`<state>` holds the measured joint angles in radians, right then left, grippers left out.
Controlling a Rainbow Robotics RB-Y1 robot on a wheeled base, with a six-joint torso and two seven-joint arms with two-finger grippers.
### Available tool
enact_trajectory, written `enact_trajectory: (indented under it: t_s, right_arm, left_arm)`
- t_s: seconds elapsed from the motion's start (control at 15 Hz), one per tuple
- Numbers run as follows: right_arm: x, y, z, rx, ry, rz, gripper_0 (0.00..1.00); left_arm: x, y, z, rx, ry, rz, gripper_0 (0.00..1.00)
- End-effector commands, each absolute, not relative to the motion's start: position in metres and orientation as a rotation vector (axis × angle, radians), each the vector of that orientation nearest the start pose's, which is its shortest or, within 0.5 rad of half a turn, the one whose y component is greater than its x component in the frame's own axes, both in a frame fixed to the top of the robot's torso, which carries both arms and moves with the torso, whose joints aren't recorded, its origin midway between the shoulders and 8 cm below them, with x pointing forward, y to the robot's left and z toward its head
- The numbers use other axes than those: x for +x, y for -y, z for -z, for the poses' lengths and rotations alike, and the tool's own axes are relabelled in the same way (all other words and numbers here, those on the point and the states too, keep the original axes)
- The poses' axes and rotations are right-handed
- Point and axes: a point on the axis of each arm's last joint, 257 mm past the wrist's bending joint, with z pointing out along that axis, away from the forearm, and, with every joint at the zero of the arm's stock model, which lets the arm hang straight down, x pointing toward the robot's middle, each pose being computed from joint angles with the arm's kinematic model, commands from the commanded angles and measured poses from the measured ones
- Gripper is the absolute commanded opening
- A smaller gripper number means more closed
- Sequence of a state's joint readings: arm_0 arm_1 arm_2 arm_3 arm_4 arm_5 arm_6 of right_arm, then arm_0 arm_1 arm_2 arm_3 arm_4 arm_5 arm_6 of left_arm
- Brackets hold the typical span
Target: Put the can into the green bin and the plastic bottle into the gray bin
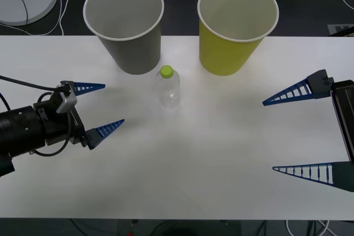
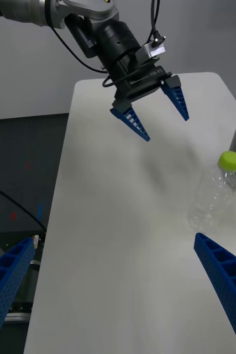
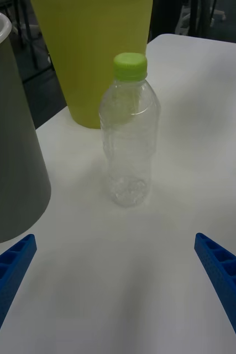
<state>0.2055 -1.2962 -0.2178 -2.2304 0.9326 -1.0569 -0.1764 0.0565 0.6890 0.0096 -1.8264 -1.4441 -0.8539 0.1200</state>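
Both arms end in blue, ribbed, tapering wedge fingers, the left gripper [image 1: 101,108] mounted on a black cylindrical wrist with a small silver-gray bracket and looping black cables, the right gripper [image 1: 287,135] on a black, boxy wrist block.

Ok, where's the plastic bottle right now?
Front view: the plastic bottle stands upright mid-table, just before the gap between the gray bin and green bin.

Plastic bottle [image 2: 215,192] upright; left gripper [image 2: 163,123] spread beyond.
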Motion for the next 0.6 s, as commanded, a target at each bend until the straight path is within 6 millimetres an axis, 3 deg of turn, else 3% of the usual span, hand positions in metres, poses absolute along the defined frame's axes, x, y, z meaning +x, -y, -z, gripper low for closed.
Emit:
enact_trajectory:
  t_s: [0.07,0.6]
  right_arm:
    - [0.282,0.171,0.079,-1.639,-1.368,-0.573,1.0]
    - [0.282,0.171,0.079,-1.639,-1.368,-0.573,1.0]
  left_arm:
    - [0.437,-0.181,0.2,1.078,-1.532,0.337,1.0]
    - [0.45,-0.153,0.199,1.063,-1.523,0.339,1.0]
